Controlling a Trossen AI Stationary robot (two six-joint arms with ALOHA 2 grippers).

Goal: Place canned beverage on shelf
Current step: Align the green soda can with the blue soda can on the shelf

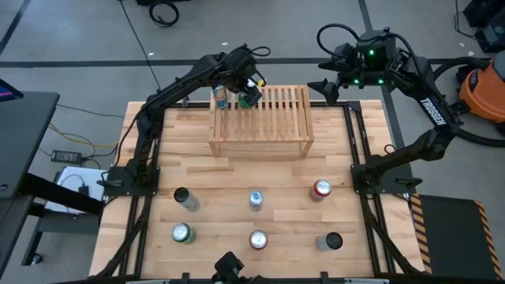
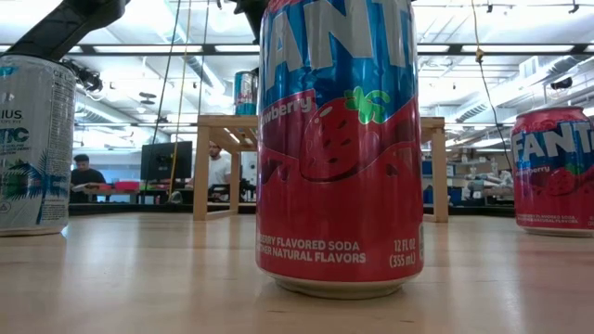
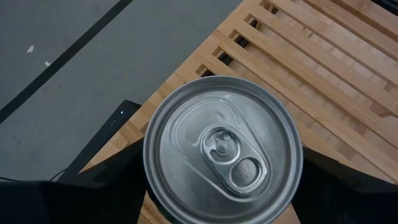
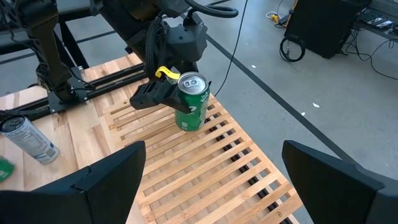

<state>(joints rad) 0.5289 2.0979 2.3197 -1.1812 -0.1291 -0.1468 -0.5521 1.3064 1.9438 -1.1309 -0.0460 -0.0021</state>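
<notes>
A green can [image 4: 191, 102] stands upright on the slatted top of the light-wood shelf [image 1: 272, 118] at the table's far edge, near the shelf's left end. My left gripper [image 1: 248, 96] is shut on it. The can's silver lid [image 3: 222, 149] fills the left wrist view. A blue-and-orange can [image 1: 222, 97] stands at the shelf's left end, beside the green can. My right gripper [image 4: 212, 155] is open and empty, above and just past the shelf's right end [image 1: 327, 88]. My left gripper pinches the green can's side wall [image 4: 180, 107] between its two fingers [image 4: 155, 94], about mid-height. The fingers come from the table's left, slanting steeply down. The can is upright with its base at the slats; whether it rests on them I cannot tell.
Several cans stand in two rows on the near half of the table: a red one [image 1: 321, 189], a blue-white one [image 1: 255, 199], a green one [image 1: 182, 233]. In the low view a red-and-blue Fanta can [image 2: 339, 148] stands close to the camera. People sit in the room behind.
</notes>
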